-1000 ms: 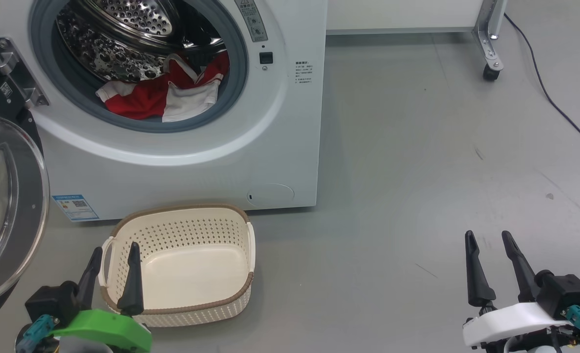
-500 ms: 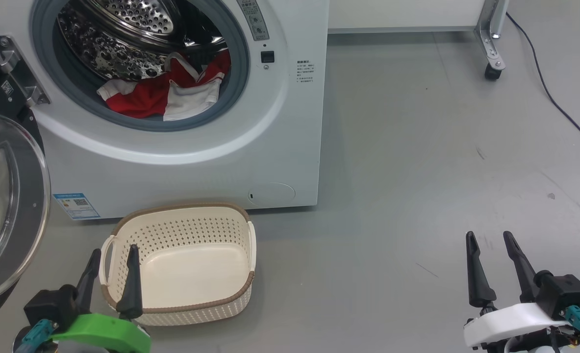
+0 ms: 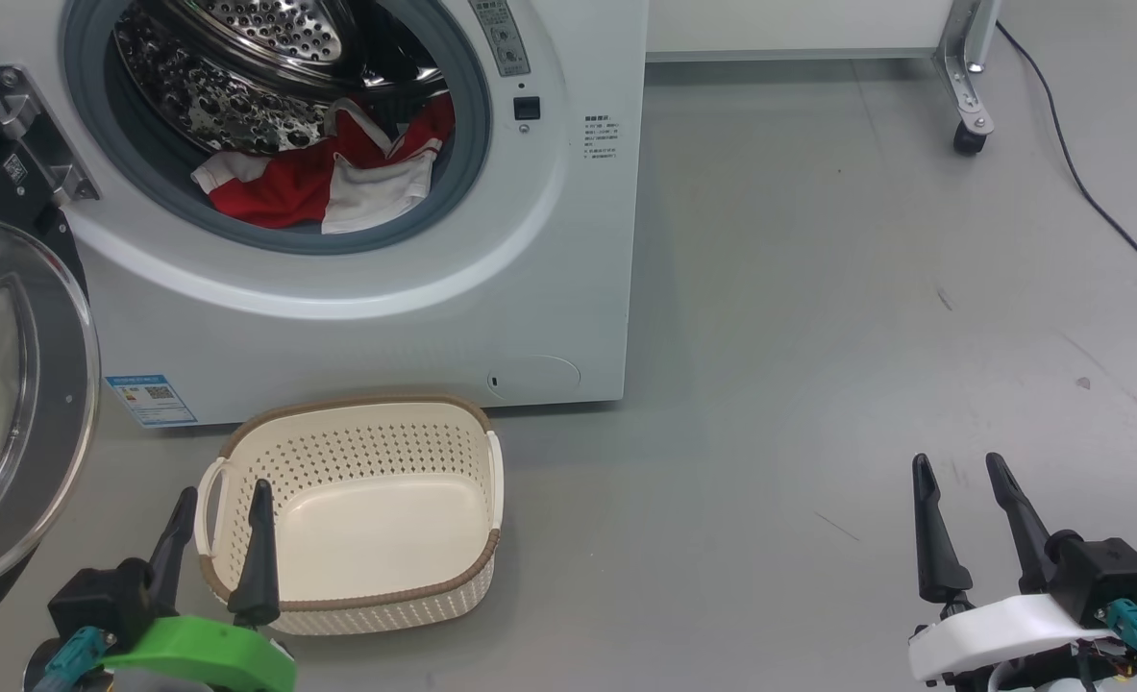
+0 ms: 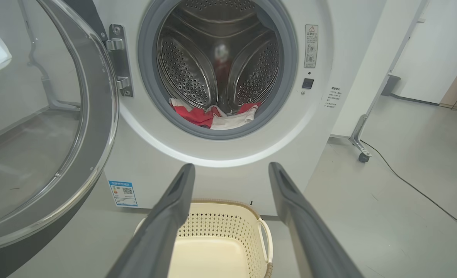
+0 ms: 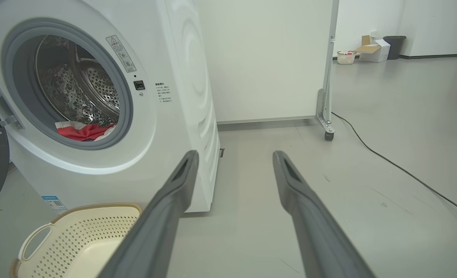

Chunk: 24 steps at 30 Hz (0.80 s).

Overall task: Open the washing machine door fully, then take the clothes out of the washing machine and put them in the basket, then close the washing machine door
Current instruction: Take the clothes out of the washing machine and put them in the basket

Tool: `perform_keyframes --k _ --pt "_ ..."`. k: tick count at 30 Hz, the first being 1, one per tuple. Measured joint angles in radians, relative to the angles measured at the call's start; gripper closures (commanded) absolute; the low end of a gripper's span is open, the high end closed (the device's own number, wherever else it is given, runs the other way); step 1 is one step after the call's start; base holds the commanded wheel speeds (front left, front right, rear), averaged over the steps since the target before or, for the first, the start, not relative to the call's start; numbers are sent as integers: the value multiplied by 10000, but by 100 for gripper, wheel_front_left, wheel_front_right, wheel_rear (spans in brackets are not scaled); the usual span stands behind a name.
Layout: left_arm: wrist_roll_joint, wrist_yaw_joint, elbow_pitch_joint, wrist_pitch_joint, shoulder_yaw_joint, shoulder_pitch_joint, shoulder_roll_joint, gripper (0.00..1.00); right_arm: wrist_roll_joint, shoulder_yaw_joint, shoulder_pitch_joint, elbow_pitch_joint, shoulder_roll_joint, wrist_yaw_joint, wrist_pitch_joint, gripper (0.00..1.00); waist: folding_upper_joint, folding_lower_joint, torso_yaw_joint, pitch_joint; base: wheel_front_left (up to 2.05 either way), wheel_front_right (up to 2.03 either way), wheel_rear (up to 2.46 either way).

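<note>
Here, scuffed grey floor (image 3: 818, 288), black cable (image 3: 1085, 195), left fingers (image 3: 260, 548) and right fingers (image 3: 931, 538) spread, empty.

- A slight shift of the whole head view is seen: the washing machine (image 3: 385, 327), the basket (image 3: 395, 596) and the caster (image 3: 967, 139) at the far right are now placed a little further right and a little higher in the frame. All are displaced together, so a small move of the camera is indicated and not of the things.
- The left gripper (image 3: 224, 488) is found a touch lower in the head view, and less of its green cuff (image 3: 198, 654) is shown above the bottom edge.
</note>
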Motion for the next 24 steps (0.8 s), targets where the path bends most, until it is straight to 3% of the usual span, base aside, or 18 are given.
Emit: perform_keyframes --k 24 --pt "-4 -59 -316 -13 -153 20 4 0 -4 73 -1 46 12 0 -8 0 0 0 -27 9 6 -9 3"
